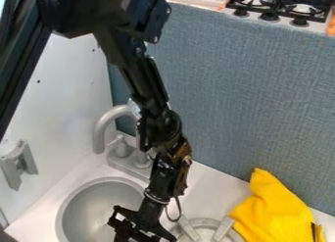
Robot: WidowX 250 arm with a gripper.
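Note:
The black gripper (140, 231) hangs at the bottom of the view, over the right side of the round grey sink basin (98, 202). Just to its right lies a round metallic pot or lid (209, 229) with two light grey pieces across its rim, cut off by the lower edge. A yellow cloth (272, 206) lies crumpled on the counter farther right. The fingertips are at the bottom edge, and I cannot tell whether anything is between them.
A grey faucet (105, 123) stands behind the basin, close to the arm's left side. The white wall (65, 89) on the left bears a grey bracket (18, 163). A blue-grey panel (255, 99) rises behind the counter, with a stove (281, 8) beyond it.

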